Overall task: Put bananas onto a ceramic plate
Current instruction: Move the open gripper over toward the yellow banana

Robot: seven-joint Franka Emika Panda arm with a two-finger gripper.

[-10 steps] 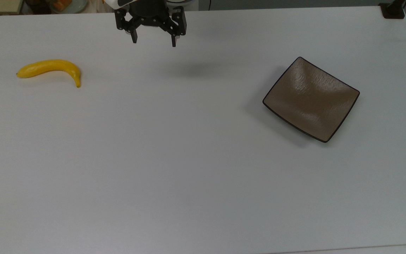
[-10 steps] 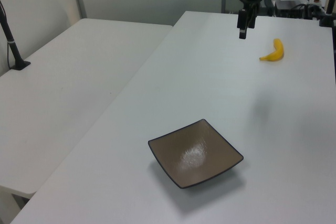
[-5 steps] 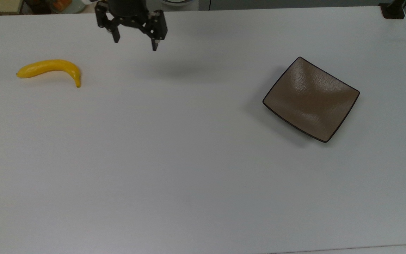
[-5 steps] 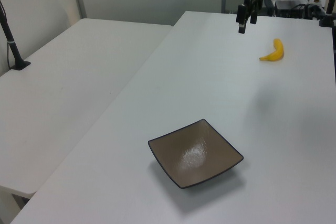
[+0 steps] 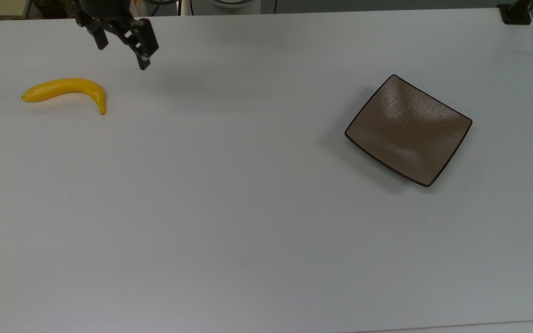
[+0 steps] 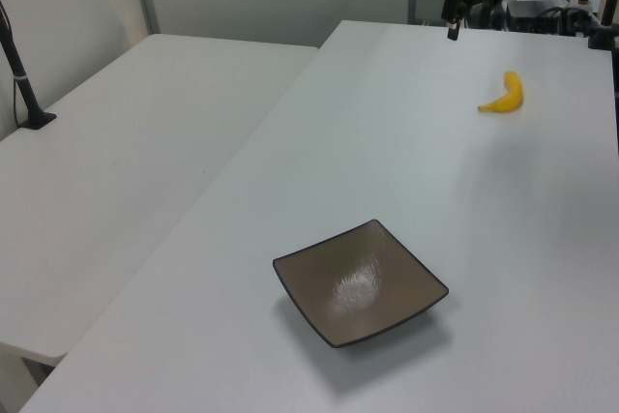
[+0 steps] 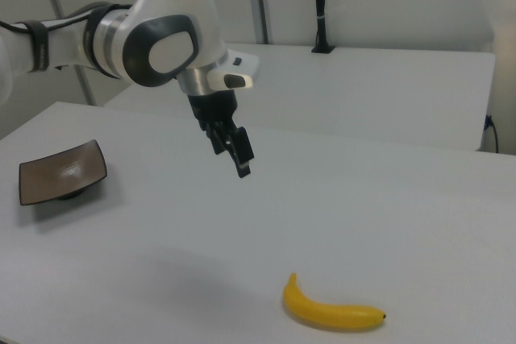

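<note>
At the top view's left, the banana (image 5: 65,90) is seen lying flat on the white table (image 5: 248,222), untouched, its stem tip turned toward the plate side. The gripper (image 5: 120,55) is moving level toward it, high up, fingers spread, not yet over it. The square brown ceramic plate (image 5: 408,130) sits well apart, bare, awaiting delivery.

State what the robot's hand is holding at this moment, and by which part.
Nothing: the hand is open above the table, and the banana lies untouched.
</note>
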